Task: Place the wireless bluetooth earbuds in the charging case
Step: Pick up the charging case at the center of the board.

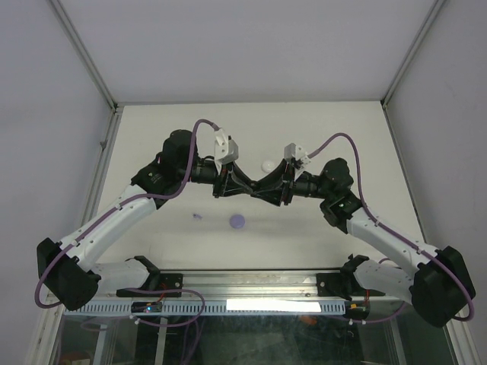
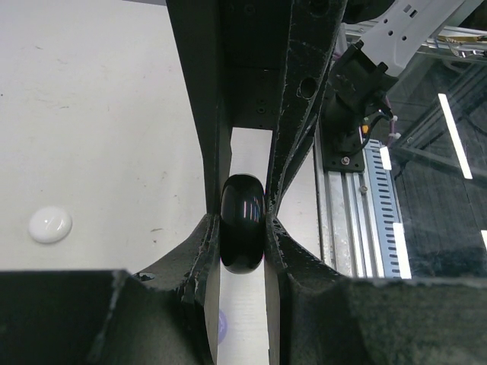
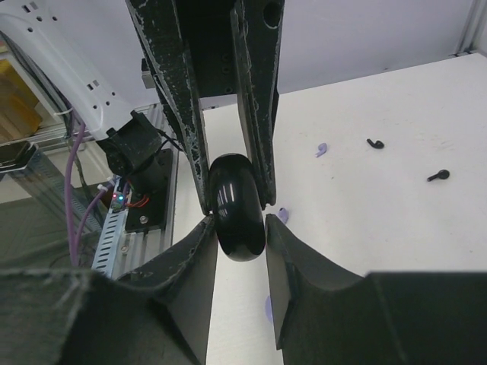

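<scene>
Left wrist view shows the left gripper (image 2: pixel 242 255) pinching a black charging case (image 2: pixel 243 220) held on edge. The right gripper (image 3: pixel 240 239) clamps the same case from the opposite side. On the table (image 3: pixel 396 243) beyond lie a black earbud (image 3: pixel 374 143), a second black earbud (image 3: pixel 438 176) and a lavender earbud (image 3: pixel 321 150), all loose. A white case (image 2: pixel 50 225) sits well apart.
</scene>
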You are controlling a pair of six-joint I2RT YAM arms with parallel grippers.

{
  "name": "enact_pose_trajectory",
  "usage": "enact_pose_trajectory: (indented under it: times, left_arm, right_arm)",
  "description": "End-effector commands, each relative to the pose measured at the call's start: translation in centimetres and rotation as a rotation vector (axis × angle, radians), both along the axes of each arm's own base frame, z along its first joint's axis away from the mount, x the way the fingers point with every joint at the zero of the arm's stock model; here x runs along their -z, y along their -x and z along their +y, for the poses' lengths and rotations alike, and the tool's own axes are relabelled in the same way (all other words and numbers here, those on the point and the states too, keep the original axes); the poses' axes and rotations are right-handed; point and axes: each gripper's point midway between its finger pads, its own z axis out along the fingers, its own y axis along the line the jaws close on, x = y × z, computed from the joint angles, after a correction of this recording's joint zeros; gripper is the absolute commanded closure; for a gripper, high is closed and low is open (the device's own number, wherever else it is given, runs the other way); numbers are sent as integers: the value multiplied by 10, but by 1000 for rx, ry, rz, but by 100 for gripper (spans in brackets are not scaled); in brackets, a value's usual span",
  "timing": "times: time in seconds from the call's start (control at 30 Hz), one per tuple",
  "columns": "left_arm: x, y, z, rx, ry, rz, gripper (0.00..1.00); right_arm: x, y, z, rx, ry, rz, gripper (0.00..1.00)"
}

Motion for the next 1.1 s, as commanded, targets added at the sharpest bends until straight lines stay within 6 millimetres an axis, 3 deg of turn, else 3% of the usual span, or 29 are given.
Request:
enact_pose_trajectory:
  times: [0.0, 0.17, 0.3, 0.43, 0.6, 0.93, 1.07]
  left_arm:
    - [-32, 9, -5, 56, 74, -98, 100]
    - [-35, 10, -7, 53, 92, -90, 98]
    - [-37, 6, -5, 14, 108, -86, 82]
    - [-39, 3, -3, -37, 131, -93, 69]
    - [-34, -1, -1, -72, 134, -89, 63]
    - [-27, -28, 8, -213, 118, -53, 64]
    - [-31, -28, 9, -206, 142, -30, 63]
  right_arm:
    - [-29, 3, 1, -33, -77, -73, 69]
    - [-27, 6, 2, -50, -82, -63, 82]
    - [-26, 8, 1, -55, -84, -62, 99]
    - [-24, 8, -1, -48, -83, -61, 100]
    - [-25, 10, -2, -51, -87, -60, 100]
    - [-31, 18, -3, -88, -98, -74, 100]
    - [-29, 19, -3, -101, -91, -75, 100]
